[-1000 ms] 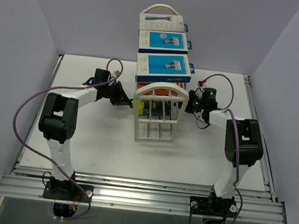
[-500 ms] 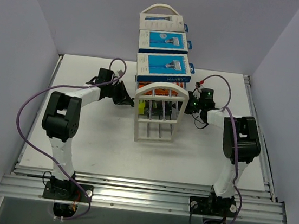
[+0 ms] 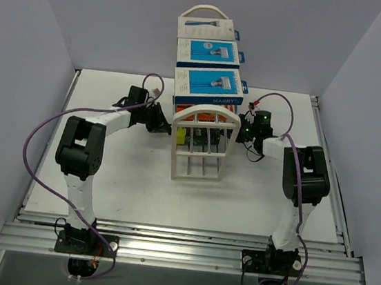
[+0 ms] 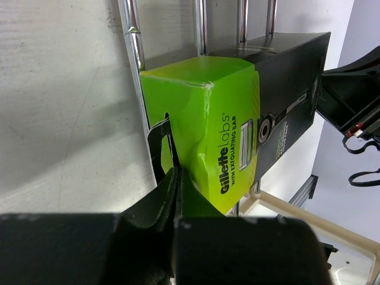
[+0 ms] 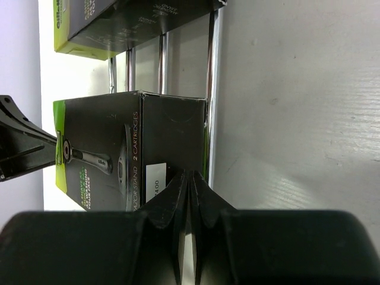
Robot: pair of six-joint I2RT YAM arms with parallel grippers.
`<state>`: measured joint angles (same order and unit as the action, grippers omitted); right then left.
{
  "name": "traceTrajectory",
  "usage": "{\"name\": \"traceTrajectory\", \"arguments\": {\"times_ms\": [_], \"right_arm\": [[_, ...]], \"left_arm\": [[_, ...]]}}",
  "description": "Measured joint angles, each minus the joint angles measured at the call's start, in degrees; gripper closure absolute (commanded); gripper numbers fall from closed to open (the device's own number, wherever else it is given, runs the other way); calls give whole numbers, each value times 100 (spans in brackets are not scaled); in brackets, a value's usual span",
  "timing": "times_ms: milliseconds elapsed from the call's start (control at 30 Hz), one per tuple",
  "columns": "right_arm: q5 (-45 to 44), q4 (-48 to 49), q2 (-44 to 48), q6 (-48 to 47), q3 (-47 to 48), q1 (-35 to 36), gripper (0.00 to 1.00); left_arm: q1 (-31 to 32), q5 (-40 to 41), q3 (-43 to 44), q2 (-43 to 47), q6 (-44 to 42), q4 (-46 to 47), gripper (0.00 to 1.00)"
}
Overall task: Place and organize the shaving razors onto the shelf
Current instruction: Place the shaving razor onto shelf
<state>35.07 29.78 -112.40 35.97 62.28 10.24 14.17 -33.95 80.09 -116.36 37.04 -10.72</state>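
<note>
The shelf [image 3: 201,159] stands mid-table with its arched end toward me. Blue-and-white shaving razors [image 3: 208,83] fill its upper tiers, with orange boxes [image 3: 203,115] under them. A black-and-lime-green box [image 4: 228,127] lies on a low tier. My left gripper [image 3: 165,127] is shut and empty, its tips [image 4: 173,173] against the lime end of that box. My right gripper [image 3: 241,133] is shut and empty at the shelf's opposite side, its tips [image 5: 190,177] at the black end of the box [image 5: 130,148]. A second black-and-lime box [image 5: 119,24] sits one tier over.
Chrome shelf bars [image 4: 135,53] run close beside both grippers. Purple cables [image 3: 46,125] loop off each arm. Grey enclosure walls [image 3: 27,60] close in the left, right and back. An aluminium rail [image 3: 177,249] lines the near edge.
Both grippers have moved slightly inward at the shelf's sides, the left one rightward and the right one leftward. The right jaws have shut the last small gap.
</note>
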Motion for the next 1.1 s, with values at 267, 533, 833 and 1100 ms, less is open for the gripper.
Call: {"name": "traceTrajectory", "arguments": {"times_ms": [267, 533, 833, 1100], "right_arm": [[-162, -15, -13, -31, 74, 0, 99], [-238, -15, -197, -39, 337, -4, 99], [-356, -90, -382, -44, 640, -48, 100], [-354, -42, -614, -39, 916, -57, 100]], "left_arm": [[98, 107, 136, -72, -4, -20, 98], [101, 125, 437, -271, -22, -109, 98], [101, 186, 1060, -675, -24, -251, 98], [74, 240, 1397, -870, -22, -378, 98]]}}
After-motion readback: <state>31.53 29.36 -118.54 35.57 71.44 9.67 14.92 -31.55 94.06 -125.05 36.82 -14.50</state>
